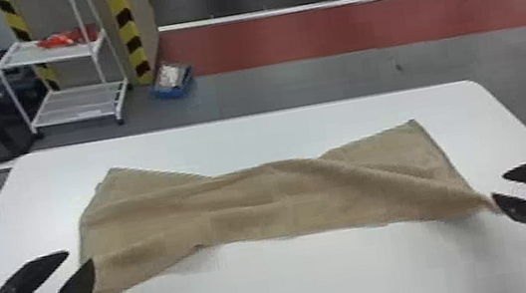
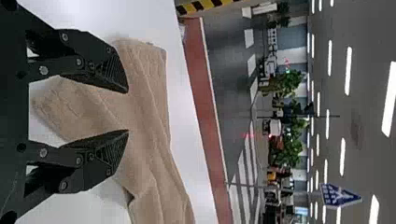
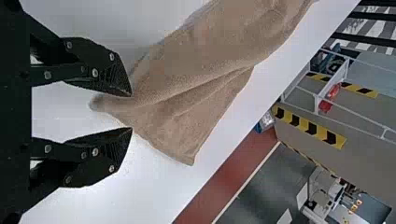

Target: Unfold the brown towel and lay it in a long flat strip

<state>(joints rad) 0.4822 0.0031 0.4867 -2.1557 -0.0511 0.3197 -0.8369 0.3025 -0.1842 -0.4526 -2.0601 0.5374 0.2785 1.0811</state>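
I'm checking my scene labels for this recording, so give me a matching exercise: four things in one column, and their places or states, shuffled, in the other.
Things
1. brown towel
2. right gripper
3. white rack
4. blue box

Places and states
a. standing beyond the table, something red on its upper shelf
b. laid crosswise, creased, narrower in the middle than at its ends
c. on the floor, next to a yellow-and-black striped post
d. fingers apart, close to a corner drawn out to a point

Pairs: 1-b, 2-d, 3-a, 4-c
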